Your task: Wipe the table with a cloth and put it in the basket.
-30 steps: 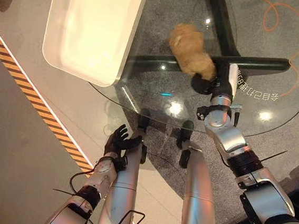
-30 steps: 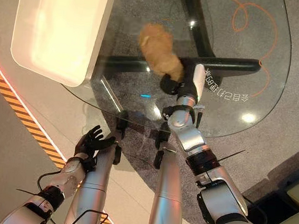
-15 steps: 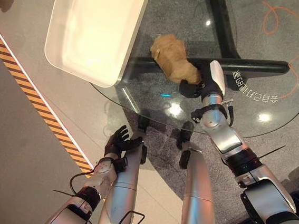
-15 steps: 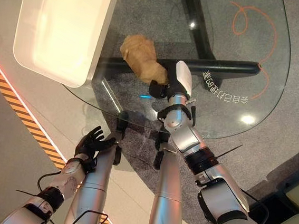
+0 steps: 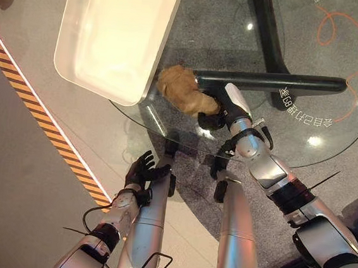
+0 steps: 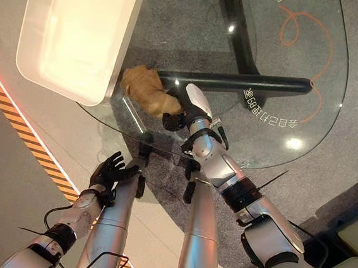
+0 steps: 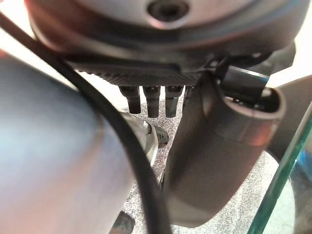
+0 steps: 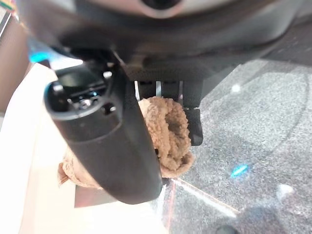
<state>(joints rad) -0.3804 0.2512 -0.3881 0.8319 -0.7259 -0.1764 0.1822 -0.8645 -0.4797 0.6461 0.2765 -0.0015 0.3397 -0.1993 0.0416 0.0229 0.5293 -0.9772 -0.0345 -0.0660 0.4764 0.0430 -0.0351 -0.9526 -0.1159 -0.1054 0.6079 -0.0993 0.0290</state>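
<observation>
A crumpled tan cloth (image 5: 180, 90) lies on the glass table (image 5: 331, 133), close to its near left edge and right beside the white basket (image 5: 112, 32). My right hand (image 5: 222, 111) is shut on the cloth's near end; in the right wrist view its fingers and thumb (image 8: 112, 146) curl round the cloth (image 8: 170, 134). The white basket (image 6: 75, 29) stands on the table's left part with nothing in it. Low at the left, below the table's edge, my left hand (image 5: 144, 168) hangs with its fingers (image 7: 152, 100) straight and nothing in it.
Through the glass I see the table's black T-shaped base (image 5: 273, 83) and grey carpet. An orange squiggle and white lettering (image 5: 308, 113) mark the glass at the right. A yellow-and-black striped line (image 5: 46, 124) runs across the floor at the left.
My right hand has dragged the cloth leftward and nearer across the glass, from over the black base bar to beside the basket. The left hand has stayed put.
</observation>
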